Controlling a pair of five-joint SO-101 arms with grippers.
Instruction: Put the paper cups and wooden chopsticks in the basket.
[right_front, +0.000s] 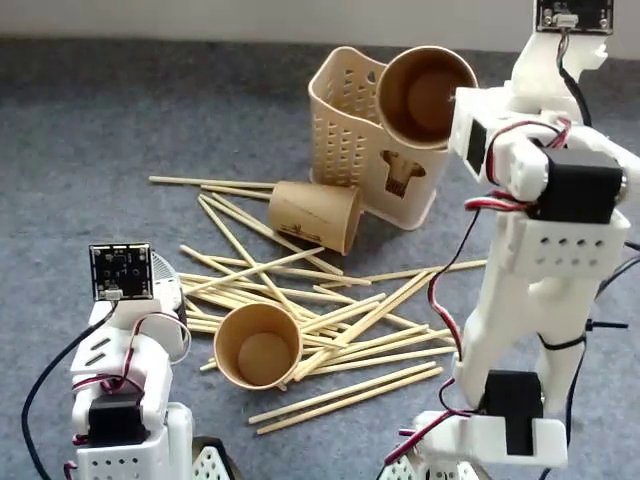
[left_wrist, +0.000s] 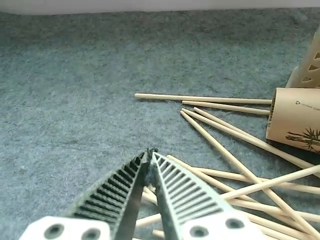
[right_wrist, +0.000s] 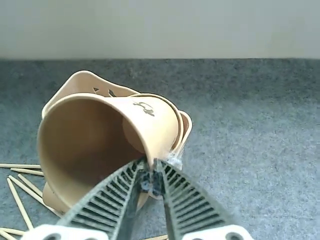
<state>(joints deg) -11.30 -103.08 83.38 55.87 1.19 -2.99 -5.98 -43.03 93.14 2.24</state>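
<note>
While the right claw (right_wrist: 151, 162) pinches a cup (right_wrist: 90, 145) by the rim above the basket (right_front: 340, 130), cup's tilted & could tip out; left claw (left_wrist: 150, 154) closed, empty, by chopsticks (right_front: 350, 320).

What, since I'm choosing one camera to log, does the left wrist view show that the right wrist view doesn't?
Left wrist: the left end effector, shut and empty, and a paper cup lying on its side. Right wrist: the right end effector shut on the rim of a second cup. Both: the basket and loose chopsticks on the carpet.
</note>
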